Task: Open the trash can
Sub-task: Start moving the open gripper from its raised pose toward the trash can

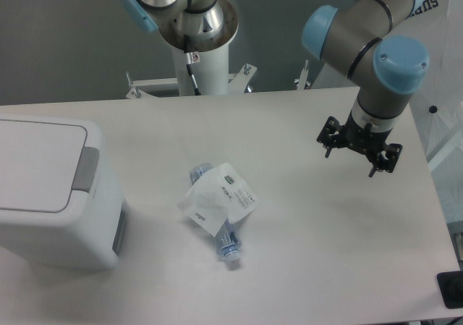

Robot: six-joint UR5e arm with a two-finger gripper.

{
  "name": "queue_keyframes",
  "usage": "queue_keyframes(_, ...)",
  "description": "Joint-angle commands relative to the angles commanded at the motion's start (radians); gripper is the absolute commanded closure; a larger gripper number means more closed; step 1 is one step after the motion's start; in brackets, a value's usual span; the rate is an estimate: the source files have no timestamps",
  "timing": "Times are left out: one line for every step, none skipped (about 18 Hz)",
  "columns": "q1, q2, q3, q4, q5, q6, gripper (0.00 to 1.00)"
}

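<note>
Fingers of our gripper point(359, 151) hang above the right side of the counter point(318, 252), holding nothing; seen from above, we cannot tell how wide they stand. Nearest us, a clear bottle point(219, 213) lies between. Well apart to the left sits the trash can point(51, 195), lid down, its grey tab point(86, 169) on the right edge. Its left side is cut off.

Clear bottle point(217, 213) lying on table point(311, 252), seemingly crumpled.
</note>
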Motion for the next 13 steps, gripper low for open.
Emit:
queue_keyframes(0.000,0.000,0.000,0.002,0.000,0.000,0.00)
queue_keyframes(0.000,0.002,0.000,0.002,0.000,0.000,0.00)
queue_keyframes(0.000,0.003,0.000,0.000,0.000,0.000,0.00)
queue_keyframes(-0.002,0.006,0.000,0.000,-0.002,0.000,0.00)
queue_keyframes(-0.002,0.008,0.000,0.000,-0.002,0.000,0.00)
queue_keyframes(-0.006,0.008,0.000,-0.002,0.000,-0.002,0.00)
queue_keyframes(-0.008,0.008,0.000,-0.002,-0.002,-0.003,0.00)
queue_keyframes(-0.011,0.008,-0.002,-0.003,0.000,-0.012,0.00)
queue_keyframes(-0.014,0.009,-0.006,-0.003,0.000,-0.018,0.00)
queue_keyframes(-0.017,0.014,-0.015,-0.002,0.000,-0.024,0.00)
queue_keyframes(-0.018,0.026,-0.021,-0.002,0.000,-0.035,0.00)
queue_keyframes(-0.021,0.038,-0.025,-0.002,-0.002,-0.049,0.00)
queue_keyframes(-0.029,0.046,-0.029,-0.002,-0.002,-0.061,0.00)
